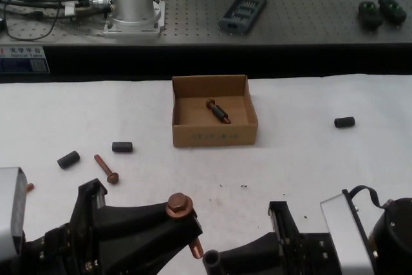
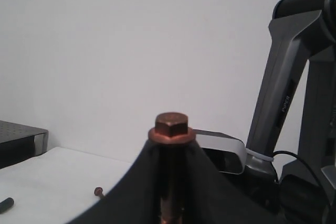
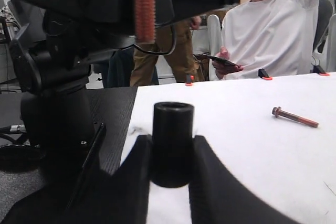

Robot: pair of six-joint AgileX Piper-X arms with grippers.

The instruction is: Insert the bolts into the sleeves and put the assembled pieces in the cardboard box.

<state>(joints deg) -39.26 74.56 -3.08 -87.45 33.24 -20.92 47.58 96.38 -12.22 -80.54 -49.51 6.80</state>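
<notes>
My left gripper [image 1: 187, 225] is low at the near edge, shut on a copper bolt [image 1: 179, 205] with its hex head [image 2: 171, 128] up and its shank between the fingers. Just right of it, my right gripper [image 1: 217, 261] is shut on a black sleeve [image 3: 172, 139] held upright, open end up. The bolt's threaded tip [image 3: 144, 6] hangs above the sleeve's mouth, apart from it. The cardboard box [image 1: 241, 127] stands mid-table with one assembled piece [image 1: 219, 111] lying inside.
Two loose black sleeves [image 1: 122, 147] [image 1: 68, 159] and a loose bolt [image 1: 107, 168] lie on the white cloth at the left. Another sleeve [image 1: 344, 122] lies right of the box. The tip of a further bolt [image 1: 29, 187] shows at the far left.
</notes>
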